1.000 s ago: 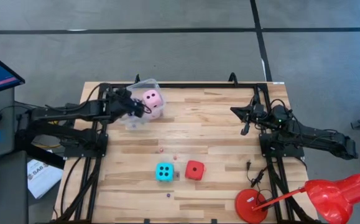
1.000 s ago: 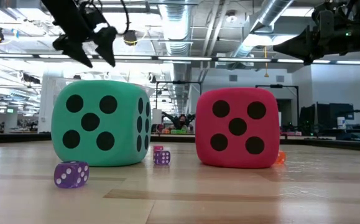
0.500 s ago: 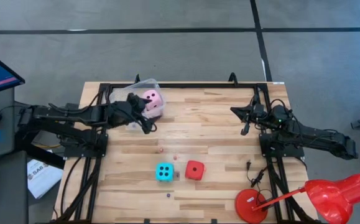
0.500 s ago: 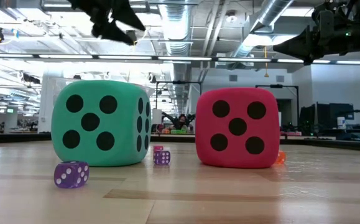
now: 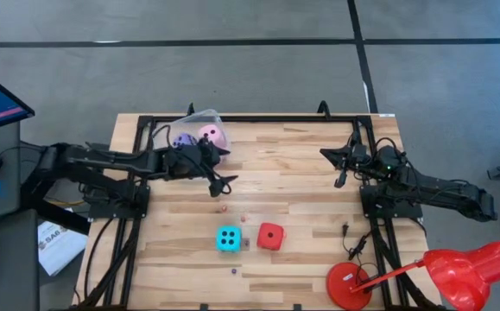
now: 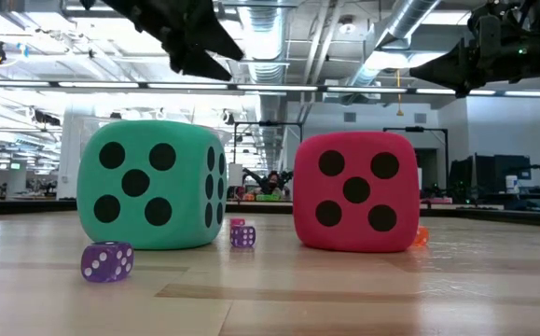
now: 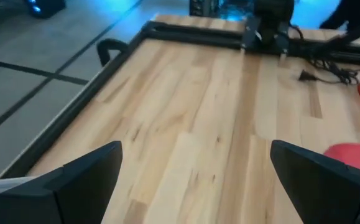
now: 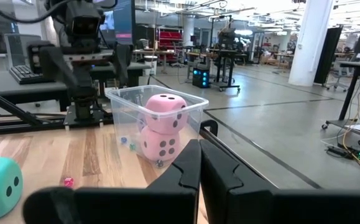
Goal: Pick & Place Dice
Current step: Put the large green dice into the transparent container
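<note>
the left gripper [image 5: 224, 183] hangs over the bare wooden table [image 5: 310, 164] with its dark fingers [image 7: 74, 180] spread wide and nothing between them, just beside the clear plastic tub [image 5: 199, 118] at the far left corner. in that tub two pale pink dice [image 8: 162, 127] sit stacked and a violet-blue die [image 5: 183, 139] lies beside them, while the cyan die [image 5: 227, 238] and red die [image 5: 270, 236] stand side by side near the table's middle, each showing five dark pips in the low view. the right gripper [image 5: 339, 179] waits at the right edge, pressed fully together on nothing; no readable writing shows on any of these.
</note>
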Action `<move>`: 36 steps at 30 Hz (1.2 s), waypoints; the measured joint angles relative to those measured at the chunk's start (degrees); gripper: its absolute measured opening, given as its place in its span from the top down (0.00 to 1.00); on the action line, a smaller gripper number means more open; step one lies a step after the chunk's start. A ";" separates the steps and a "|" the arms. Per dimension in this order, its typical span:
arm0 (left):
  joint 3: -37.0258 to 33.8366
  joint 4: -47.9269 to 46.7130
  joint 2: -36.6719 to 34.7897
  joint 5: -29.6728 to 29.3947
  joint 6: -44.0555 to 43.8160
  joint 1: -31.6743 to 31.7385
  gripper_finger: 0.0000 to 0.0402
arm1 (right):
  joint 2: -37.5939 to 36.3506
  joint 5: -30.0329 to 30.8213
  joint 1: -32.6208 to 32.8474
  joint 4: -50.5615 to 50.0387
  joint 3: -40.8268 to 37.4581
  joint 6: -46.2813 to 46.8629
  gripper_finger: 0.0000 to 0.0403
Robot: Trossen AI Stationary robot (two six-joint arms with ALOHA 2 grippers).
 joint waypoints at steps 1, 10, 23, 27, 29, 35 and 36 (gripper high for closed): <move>0.00 1.27 0.95 0.59 0.89 -0.02 0.00 | 0.00 0.00 0.00 -0.01 0.00 -0.01 1.00; 0.00 15.03 9.62 14.49 7.85 0.00 0.00 | 0.00 0.00 0.00 0.00 0.00 -0.02 1.00; 0.00 22.54 13.83 18.93 11.77 0.00 0.00 | 0.00 0.06 0.00 0.04 0.00 -0.48 1.00; 0.00 23.67 13.83 18.92 11.77 0.00 0.00 | 0.00 0.11 -0.02 0.87 0.00 -0.48 1.00; 0.00 23.97 13.83 18.92 11.68 0.00 0.00 | 0.00 0.13 -0.02 0.90 0.00 -0.48 1.00; 0.00 23.94 13.83 18.83 9.18 -1.66 0.00 | 0.00 0.11 0.00 0.86 0.00 -0.48 1.00; 0.00 23.94 13.83 18.85 9.26 -2.39 0.00 | 0.00 0.10 0.00 0.76 0.00 -0.48 1.00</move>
